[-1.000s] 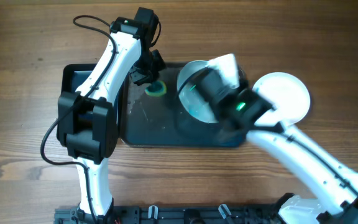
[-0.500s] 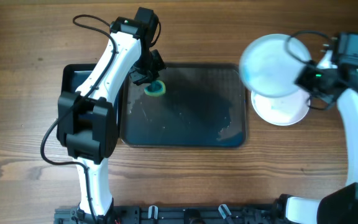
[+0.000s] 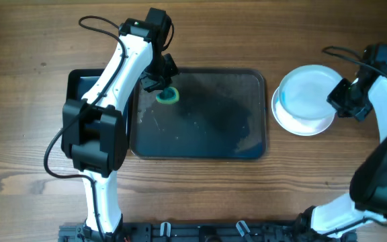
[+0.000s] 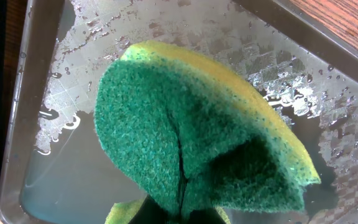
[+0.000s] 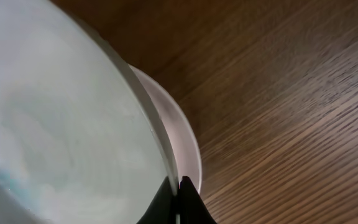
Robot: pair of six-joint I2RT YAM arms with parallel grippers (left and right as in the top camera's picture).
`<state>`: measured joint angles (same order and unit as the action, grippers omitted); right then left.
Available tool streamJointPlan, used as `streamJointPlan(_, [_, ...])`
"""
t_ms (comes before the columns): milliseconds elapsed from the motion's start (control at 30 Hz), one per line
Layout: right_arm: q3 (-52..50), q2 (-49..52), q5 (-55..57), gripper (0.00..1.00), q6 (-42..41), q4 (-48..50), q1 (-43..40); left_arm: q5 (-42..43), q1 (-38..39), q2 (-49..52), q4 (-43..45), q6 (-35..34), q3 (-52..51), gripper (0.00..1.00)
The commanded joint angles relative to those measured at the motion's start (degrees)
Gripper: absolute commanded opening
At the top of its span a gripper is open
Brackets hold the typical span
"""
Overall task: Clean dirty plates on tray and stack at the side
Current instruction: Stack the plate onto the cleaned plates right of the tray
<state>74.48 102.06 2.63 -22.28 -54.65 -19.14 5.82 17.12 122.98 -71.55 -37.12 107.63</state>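
1. The right gripper (image 3: 338, 101) is clamped on the rim of a pale-blue plate (image 3: 304, 94). The right wrist view shows the two fingertips pinched together over that edge.
2. The plate reaches away from the gripper toward the tray (image 3: 207, 144). It sits tilted over a lower plate (image 3: 308, 128) that lies on the wooden table (image 3: 32, 40) just past the tray's short end.
3. From the gripper, the lower plate lies beneath and slightly to one side, so the two rims are not lined up. Whether they touch cannot be told, nor whether a third plate lies under the stack.
4. The gripped plate's centre looks clean, and no plate shows on the tray, so the job appears near its end.
5. The coming move does not wait on that offset. The fingers are about to part, letting the plate drop onto the lower one.
6. The right arm is the nearer one. The left gripper (image 3: 161, 84), closed on a folded green sponge (image 3: 168, 96), hangs well apart over the wet tray's far corner.
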Motion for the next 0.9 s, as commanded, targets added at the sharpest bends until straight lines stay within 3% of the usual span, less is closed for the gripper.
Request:
streamJointPlan(0, [0.0,2.8,2.1,0.04,-1.3,-1.5,0.0,-1.0,-0.2,-1.2,0.0,0.8,0.2,0.04])
streamJointPlan(200, [0.3,0.6,-1.8,0.17,0.8,-3.3,0.0,-0.9,-0.3,-1.2,-1.1,1.2,0.3,0.04])
streamJointPlan(633, [0.7,-15.7,-19.5,0.41,10.1,-5.9,1.2,-1.3,-3.2,-7.9,-6.4,11.4,2.0,0.04])
streamJointPlan(800, [0.7,-17.8,-19.0,0.44,10.7,-5.8,6.6,-10.6,-4.3,-9.2,-9.9,17.7,2.0,0.04])
streamJointPlan(867, [0.7,-17.4,-19.0,0.44,10.7,-5.4,10.9,-18.7,-5.0,-9.2,-10.5,18.5,0.7,0.04])
